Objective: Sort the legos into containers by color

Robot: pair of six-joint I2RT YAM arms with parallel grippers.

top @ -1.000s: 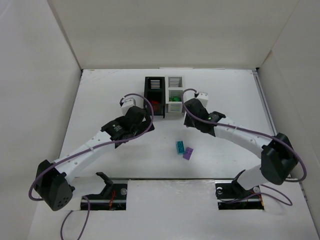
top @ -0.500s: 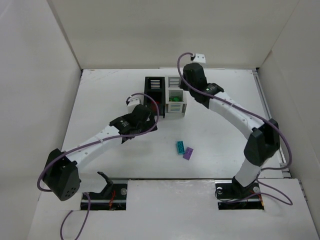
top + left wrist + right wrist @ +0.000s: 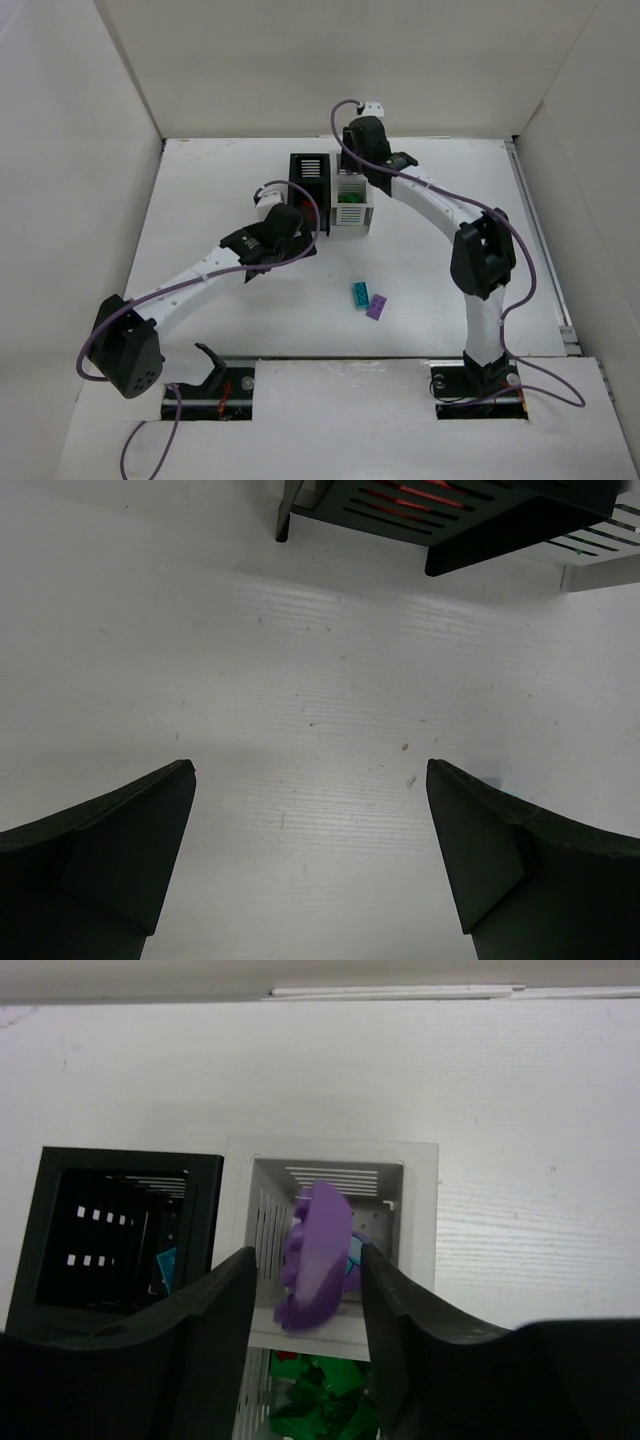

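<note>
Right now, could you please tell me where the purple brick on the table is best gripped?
Probably from straight above, pinching the purple brick across its width at the near end: it lies flat, and the teal brick crowds its far-left side.

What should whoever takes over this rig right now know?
Left tool: open, empty, above bare table near the black bin.
Right tool: jaws parted over the far compartment of the white bin, blurred purple lego between them, apparently dropping.
Done: green legos in the white bin's near compartment.
Left: teal lego and second purple lego lying together on the table, between the arms.
</note>
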